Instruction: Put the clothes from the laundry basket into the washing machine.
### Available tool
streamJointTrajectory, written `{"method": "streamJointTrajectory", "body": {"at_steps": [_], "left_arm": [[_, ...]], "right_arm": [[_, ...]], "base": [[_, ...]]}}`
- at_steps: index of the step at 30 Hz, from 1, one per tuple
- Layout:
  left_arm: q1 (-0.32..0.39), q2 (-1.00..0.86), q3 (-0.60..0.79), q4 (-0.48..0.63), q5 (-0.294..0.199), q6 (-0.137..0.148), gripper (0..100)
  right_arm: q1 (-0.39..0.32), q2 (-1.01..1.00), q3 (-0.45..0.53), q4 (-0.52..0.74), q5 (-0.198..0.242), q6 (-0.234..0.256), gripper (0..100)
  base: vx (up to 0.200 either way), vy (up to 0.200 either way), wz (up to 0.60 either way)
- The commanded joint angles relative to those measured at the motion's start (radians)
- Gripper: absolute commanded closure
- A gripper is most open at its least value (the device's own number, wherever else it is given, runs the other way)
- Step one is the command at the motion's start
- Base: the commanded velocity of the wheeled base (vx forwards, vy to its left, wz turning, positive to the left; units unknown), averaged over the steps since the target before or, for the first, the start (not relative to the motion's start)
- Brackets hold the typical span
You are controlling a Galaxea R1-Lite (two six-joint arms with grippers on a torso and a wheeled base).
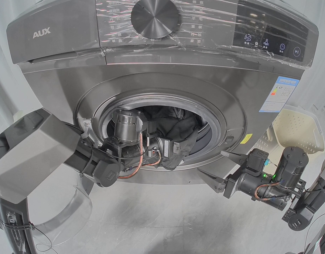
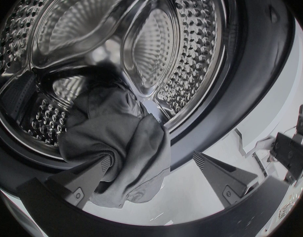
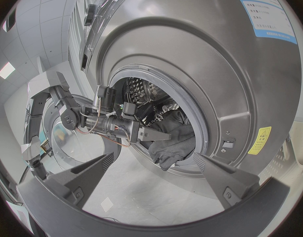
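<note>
A dark grey garment lies in the mouth of the washing machine, with one fold hanging out over the lower door rim. Seen from the left wrist, the garment is bunched at the front of the steel drum. My left gripper is at the opening, open wide; the cloth drapes against one finger and the other finger is bare. My right gripper hangs open and empty in front of the machine, below and to the right of the opening. The cream laundry basket stands at the right.
The machine's glass door is swung open at the lower left, beside my left arm. Bare grey floor lies in front of the machine. The basket's perforated wall sits close to the machine's right side.
</note>
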Motion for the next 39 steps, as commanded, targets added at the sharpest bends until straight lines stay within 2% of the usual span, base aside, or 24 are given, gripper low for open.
{"method": "streamJointTrajectory", "body": {"at_steps": [1, 3, 8, 9, 13, 19, 21, 23, 24, 26, 29, 30, 31, 34, 39], "left_arm": [[0.010, 0.121, -0.044, 0.015, 0.008, 0.028, 0], [0.012, 0.133, -0.053, 0.017, 0.014, 0.033, 0], [0.012, 0.179, -0.080, 0.034, 0.054, 0.068, 0], [0.012, 0.179, -0.080, 0.034, 0.054, 0.068, 100], [0.012, 0.205, -0.129, 0.034, 0.069, 0.073, 100], [0.015, 0.225, -0.212, 0.025, 0.073, 0.060, 100], [0.040, 0.245, -0.315, 0.005, 0.124, 0.019, 100], [0.055, 0.284, -0.416, -0.025, 0.164, -0.004, 100], [0.056, 0.287, -0.422, -0.026, 0.167, -0.004, 100], [0.084, 0.339, -0.544, -0.061, 0.213, -0.007, 100], [0.101, 0.379, -0.656, -0.064, 0.224, -0.012, 100], [0.101, 0.379, -0.656, -0.064, 0.224, -0.012, 100], [0.107, 0.397, -0.722, -0.063, 0.224, -0.024, 100], [0.109, 0.420, -0.803, -0.057, 0.241, -0.044, 100], [0.103, 0.448, -0.826, -0.063, 0.251, -0.052, 100]], "right_arm": [[0.002, -0.002, -0.002, 0.000, 0.000, -0.001, 0], [0.002, -0.002, -0.003, 0.000, 0.000, -0.001, 0], [0.004, -0.002, -0.005, -0.002, 0.000, -0.001, 0], [0.004, -0.002, -0.005, -0.002, 0.000, -0.001, 0], [0.004, -0.003, -0.009, -0.002, 0.000, 0.001, 0], [0.004, -0.003, -0.017, -0.002, 0.000, 0.001, 0], [0.004, -0.003, -0.017, -0.002, 0.000, 0.001, 0], [0.004, -0.003, -0.018, -0.002, 0.000, 0.001, 0], [0.004, -0.003, -0.018, -0.002, 0.000, 0.001, 0], [0.004, -0.003, -0.023, -0.002, 0.000, 0.001, 0], [0.004, -0.003, -0.023, -0.002, 0.000, 0.001, 0], [0.004, -0.003, -0.023, -0.002, 0.000, 0.001, 0], [0.004, -0.003, -0.023, -0.002, 0.000, 0.001, 0], [0.004, -0.003, -0.023, -0.003, 0.000, 0.001, 0], [0.004, -0.003, -0.023, -0.002, 0.000, 0.001, 0]], "base": [[0.000, 0.000, 0.00], [0.000, 0.000, 0.00], [0.000, 0.000, 0.00], [0.000, 0.000, 0.00], [0.000, 0.000, 0.00], [0.000, 0.000, 0.00], [0.000, 0.000, 0.00], [0.000, 0.000, 0.00], [0.000, 0.000, 0.00], [0.000, 0.000, 0.00], [0.000, 0.000, 0.00], [0.000, 0.000, 0.00], [0.000, 0.000, 0.00], [0.000, 0.000, 0.00], [0.000, 0.000, 0.00]]}}
